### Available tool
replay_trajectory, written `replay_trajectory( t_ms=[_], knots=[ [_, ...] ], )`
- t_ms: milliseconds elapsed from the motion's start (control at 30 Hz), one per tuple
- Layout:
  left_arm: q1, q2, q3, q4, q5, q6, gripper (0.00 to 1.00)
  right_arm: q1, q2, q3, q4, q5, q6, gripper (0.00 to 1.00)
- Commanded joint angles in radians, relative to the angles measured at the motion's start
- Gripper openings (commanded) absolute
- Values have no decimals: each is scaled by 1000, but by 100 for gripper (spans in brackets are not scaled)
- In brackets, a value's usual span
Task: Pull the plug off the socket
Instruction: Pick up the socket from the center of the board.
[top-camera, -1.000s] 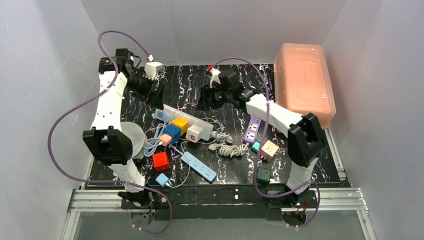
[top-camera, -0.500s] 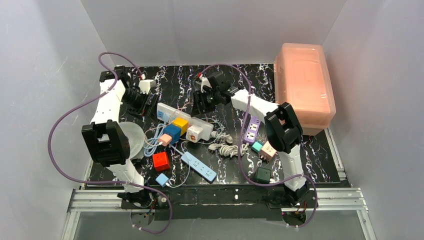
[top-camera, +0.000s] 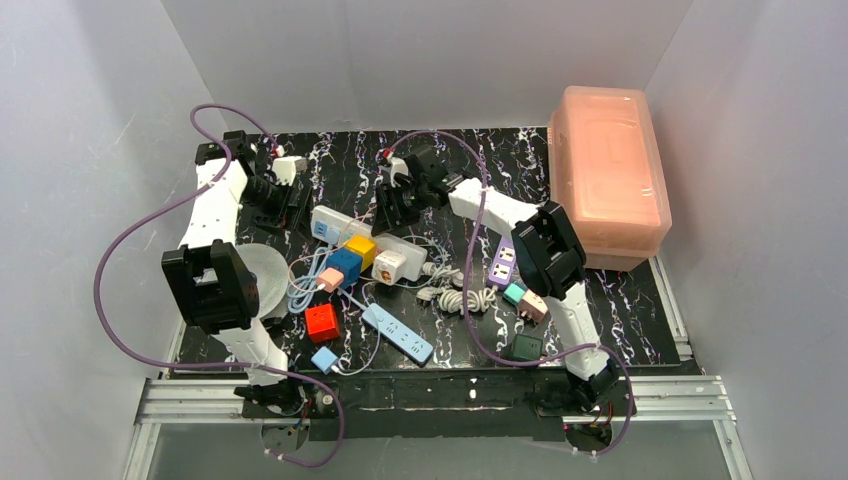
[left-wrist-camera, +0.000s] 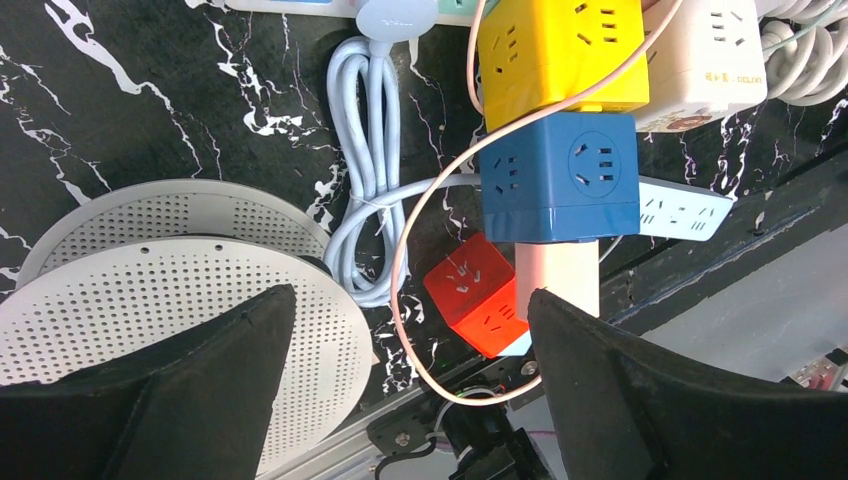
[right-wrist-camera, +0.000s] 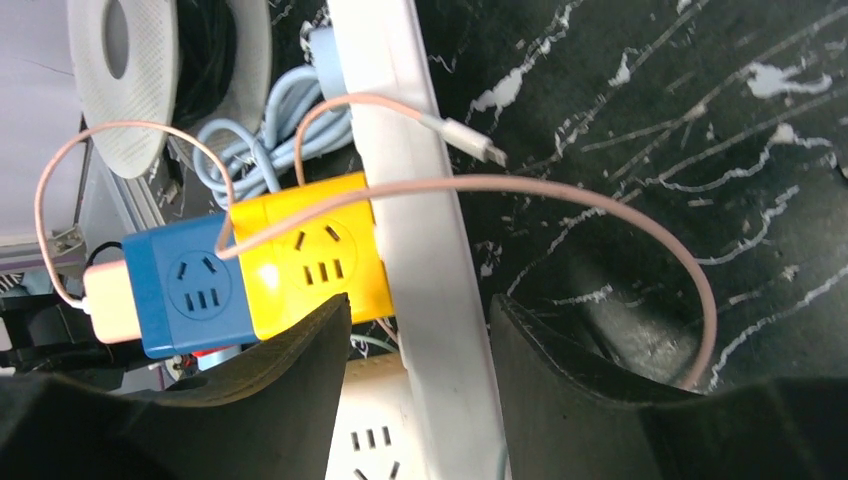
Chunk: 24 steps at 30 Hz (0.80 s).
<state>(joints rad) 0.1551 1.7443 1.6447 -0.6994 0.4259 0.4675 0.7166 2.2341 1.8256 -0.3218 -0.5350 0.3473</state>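
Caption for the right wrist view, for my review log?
Open right claw straddles the white power strip beside a yellow cube adapter, blue cube adjoining, pink cable looping across.

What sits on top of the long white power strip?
A yellow cube, a white cube and a pink cable lie on the power strip. Outlets beneath them are hidden.

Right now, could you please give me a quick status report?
Left fingers open, empty. Right fingers open, straddling the white power strip. Yellow cube sits on it. Pink cable draped across both.
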Motion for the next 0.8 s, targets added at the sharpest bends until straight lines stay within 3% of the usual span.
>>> replay_trajectory(
  t_ms=[0,467,567,733,767],
  knots=[
    [2,-29,-3,-104,29,-11,85,7,45,88,25,-44,7,61],
    [2,-60,-23,-91,38,8,85,14,124,63,145,-93,98,55],
    [2,-60,-24,-89,39,8,85,14,132,42,195,-109,149,44],
    [2,-70,-42,-88,38,19,85,11,131,-5,348,-168,286,4],
    [2,-74,-43,-88,40,21,86,8,128,-14,387,-181,322,1]
  ],
)
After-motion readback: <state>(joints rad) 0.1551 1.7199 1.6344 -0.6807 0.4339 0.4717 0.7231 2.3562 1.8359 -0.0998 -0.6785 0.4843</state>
